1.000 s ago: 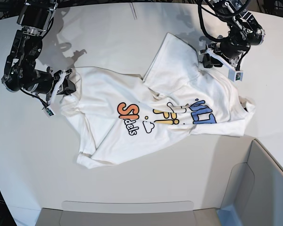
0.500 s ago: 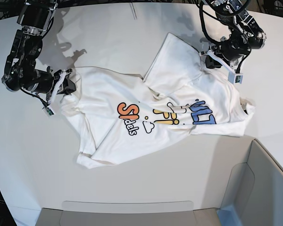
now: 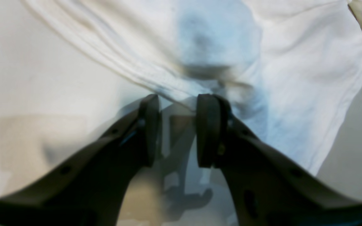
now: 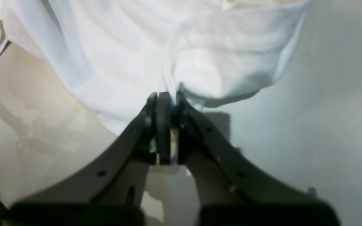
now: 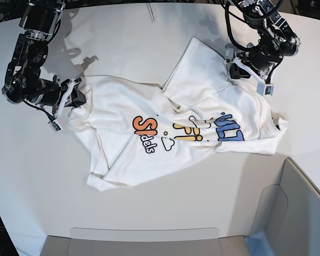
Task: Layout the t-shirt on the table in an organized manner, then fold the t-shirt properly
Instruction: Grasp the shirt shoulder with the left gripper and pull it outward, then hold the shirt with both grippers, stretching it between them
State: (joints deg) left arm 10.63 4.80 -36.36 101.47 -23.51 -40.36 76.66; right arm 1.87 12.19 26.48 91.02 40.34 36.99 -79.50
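Surface: large smooth white desk (image 5: 149,32) with a curved far edge, lit from above.
Garment: white short-sleeved cotton t-shirt (image 5: 176,133) with orange, yellow and blue bubble letters is spread crumpled mid-desk, its long axis running slantwise across the base view.
Right claw (image 4: 166,102): clenched on a fold of cloth at the shirt's end on the base view's left.
Left claw (image 3: 177,103): jaws parted, nothing gripped; the ribbed hem lies just ahead of the tips.
Key relation: the opposite end is judged nearest the left claw.
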